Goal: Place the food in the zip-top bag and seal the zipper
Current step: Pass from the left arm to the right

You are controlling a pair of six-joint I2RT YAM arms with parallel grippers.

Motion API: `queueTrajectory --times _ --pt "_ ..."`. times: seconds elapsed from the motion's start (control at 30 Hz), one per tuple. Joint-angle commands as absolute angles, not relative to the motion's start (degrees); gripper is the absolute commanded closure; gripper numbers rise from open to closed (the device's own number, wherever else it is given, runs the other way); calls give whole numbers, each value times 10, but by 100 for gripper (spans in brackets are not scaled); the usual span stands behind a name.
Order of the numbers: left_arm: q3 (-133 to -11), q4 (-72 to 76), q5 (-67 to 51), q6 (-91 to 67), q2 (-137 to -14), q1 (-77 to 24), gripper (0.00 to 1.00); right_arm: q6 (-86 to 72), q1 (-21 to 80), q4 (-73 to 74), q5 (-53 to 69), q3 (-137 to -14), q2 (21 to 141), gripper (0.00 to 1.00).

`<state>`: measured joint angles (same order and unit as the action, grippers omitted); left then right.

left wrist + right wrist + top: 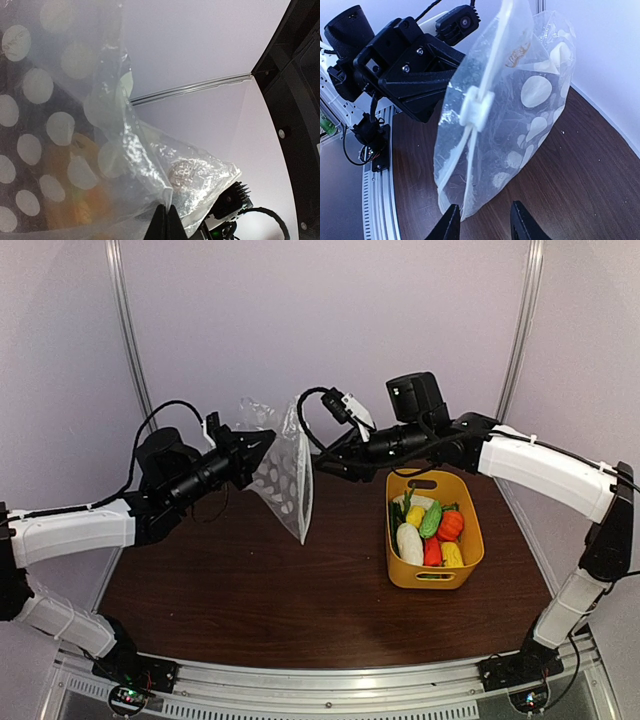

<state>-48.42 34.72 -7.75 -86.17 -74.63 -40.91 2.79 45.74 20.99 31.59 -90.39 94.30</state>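
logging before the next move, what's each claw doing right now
left claw: closed, holding the bag
right claw: open, holding nothing

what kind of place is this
Probably a robot lab test booth: plain white walls on metal posts, two arms bolted to a rail at the near edge of a dark table, and toy vegetables in a yellow basket as props.

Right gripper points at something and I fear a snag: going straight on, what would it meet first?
Most likely the zipper edge of the zip-top bag, which hangs from the left gripper just ahead of the open right gripper; the table lies beyond. Depth is unclear.
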Motion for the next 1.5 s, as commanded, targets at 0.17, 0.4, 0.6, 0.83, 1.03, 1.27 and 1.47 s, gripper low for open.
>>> queueTrajectory --times 0.17,0.4,0.6,0.83,1.03,1.27,1.47 --pt "-502 388 -88 -868 -757 -406 100 5 464 179 363 -892 950 62" --pt "-506 390 -93 -871 -757 -407 100 5 464 180 312 -900 961 71" --pt "-511 389 -104 -872 -761 -407 100 10 464 177 298 -902 963 78" --pt "-508 387 -106 -877 -773 -416 100 1 464 177 318 -932 982 100" --pt "-500 318 -76 -828 -762 -413 86 0 463 181 317 -927 975 100" --pt "-586 -35 191 -597 -714 -455 37 -58 455 143 295 -873 961 100" --pt "-611 -35 192 -459 -745 -527 17 -113 455 151 247 -880 994 100"
